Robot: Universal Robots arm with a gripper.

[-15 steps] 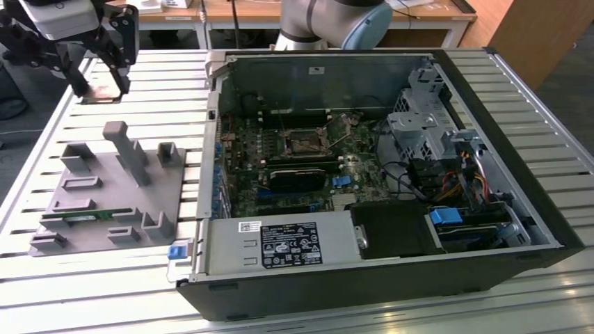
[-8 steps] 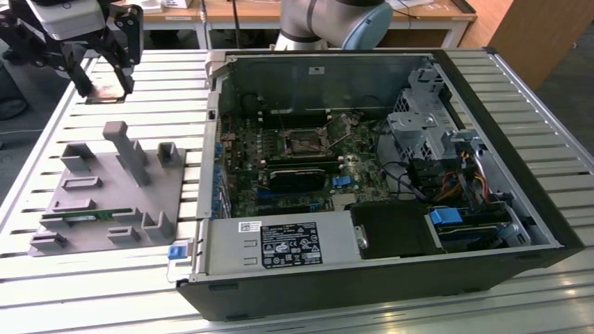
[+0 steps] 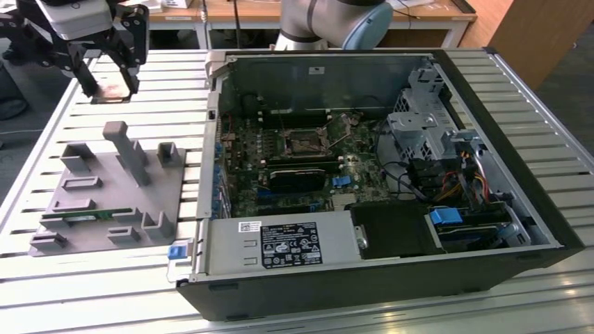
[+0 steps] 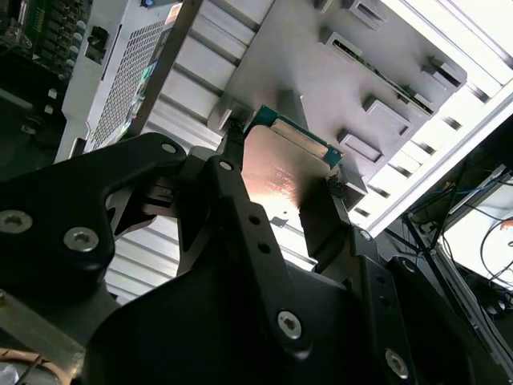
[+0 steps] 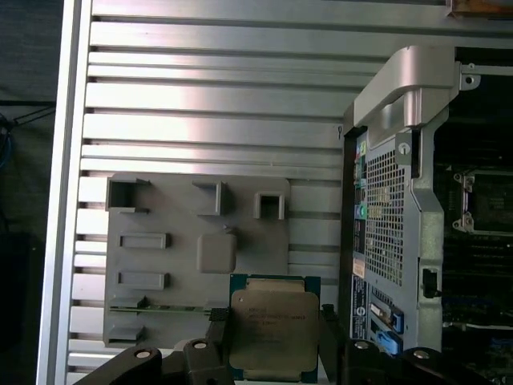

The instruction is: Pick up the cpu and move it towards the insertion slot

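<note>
As was seen in both wrist views, the cpu [image 5: 275,333] was pinched flat between the two dark fingers of the gripper [image 5: 272,337], silver lid exposed and green rim showing at its edge, clear of any surface. Directly past the held chip, the grey fixture tray [image 5: 160,265] was noted lying on the slatted aluminium table [image 5: 208,120], with a thin green circuit strip [image 3: 88,216] lodged in one of its grooves. In the exterior view, the gripper [image 3: 108,89] was recorded raised above the table beyond the tray's far edge, on the exterior view's left, well apart from the open computer case [image 3: 371,188]. Farther on, the insertion slot [image 3: 305,142], a dark square socket in a silvery frame on the circuit board, was observed unoccupied near the middle of the case. The pick-up was judged complete, the chip being lifted and held. The transfer was judged barely begun, since the case wall and part of the board lay between chip and socket.
</note>
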